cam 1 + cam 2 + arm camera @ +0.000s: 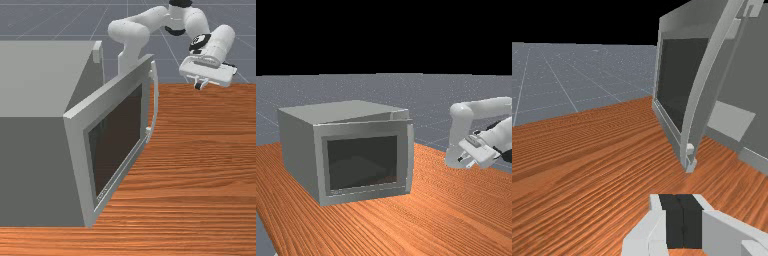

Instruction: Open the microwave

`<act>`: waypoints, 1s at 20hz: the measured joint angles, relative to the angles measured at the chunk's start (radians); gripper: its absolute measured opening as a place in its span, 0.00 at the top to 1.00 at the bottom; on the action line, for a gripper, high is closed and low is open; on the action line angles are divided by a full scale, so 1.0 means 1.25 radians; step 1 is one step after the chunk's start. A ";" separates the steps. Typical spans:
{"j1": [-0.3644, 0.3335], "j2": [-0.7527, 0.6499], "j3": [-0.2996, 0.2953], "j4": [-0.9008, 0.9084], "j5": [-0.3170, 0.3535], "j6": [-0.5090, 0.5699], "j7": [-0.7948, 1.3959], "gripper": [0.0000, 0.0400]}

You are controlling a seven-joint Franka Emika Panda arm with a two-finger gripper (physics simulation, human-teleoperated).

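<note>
Seeing a boxy grey microwave (298,150) standing on the orange-brown tabletop (200,150), toward its edge at the far view's left; seeing its paler door (79,160) hanging partly open, framing a dark rectangular window (117,145) and carrying a long, curved, upright handle (156,100) along its free edge; holding the gripper (198,85) apart from that handle, pressing its black pads (674,222) together, gripping nothing between them.

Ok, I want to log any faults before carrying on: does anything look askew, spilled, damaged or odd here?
Only the microwave door stands out: it is ajar, angled away from the body, while my closed gripper is clear of its handle. Given the task, that is probably no fault. I see no spill or damage.
</note>
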 joint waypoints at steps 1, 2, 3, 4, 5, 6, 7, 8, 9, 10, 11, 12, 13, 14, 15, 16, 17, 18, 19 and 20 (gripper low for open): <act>0.006 -0.030 -0.005 -0.011 0.008 0.014 -0.030 1.00; 0.020 -0.056 -0.035 -0.023 0.007 0.000 -0.064 1.00; 0.024 -0.094 -0.057 -0.038 0.012 0.010 -0.102 1.00; 0.027 -0.128 -0.072 -0.048 0.017 0.018 -0.137 1.00; 0.029 -0.160 -0.085 -0.055 0.021 0.023 -0.169 1.00; 0.035 -0.188 -0.098 -0.063 0.019 0.022 -0.201 1.00; 0.039 -0.217 -0.108 -0.070 0.022 0.024 -0.230 1.00; 0.042 -0.246 -0.119 -0.073 0.023 0.023 -0.259 1.00; 0.043 -0.271 -0.128 -0.074 0.024 0.021 -0.282 1.00; 0.074 -0.316 -0.148 -0.108 0.037 0.102 -0.359 1.00; 0.062 -0.317 -0.140 -0.114 0.035 0.103 -0.348 1.00; 0.053 -0.300 -0.128 -0.118 0.034 0.103 -0.325 1.00; 0.050 -0.288 -0.123 -0.120 0.034 0.102 -0.312 1.00; 0.008 -0.368 -0.160 -0.084 -0.001 0.017 -0.400 1.00; -0.036 -0.405 -0.162 -0.090 0.001 0.023 -0.409 1.00; -0.039 -0.416 -0.170 -0.122 0.016 0.084 -0.435 1.00; -0.042 -0.424 -0.170 -0.140 0.024 0.124 -0.453 1.00; -0.060 -0.466 -0.229 -0.082 -0.018 -0.026 -0.470 1.00; -0.062 -0.476 -0.275 -0.067 -0.033 -0.072 -0.488 1.00; -0.067 -0.488 -0.303 -0.052 -0.046 -0.112 -0.499 1.00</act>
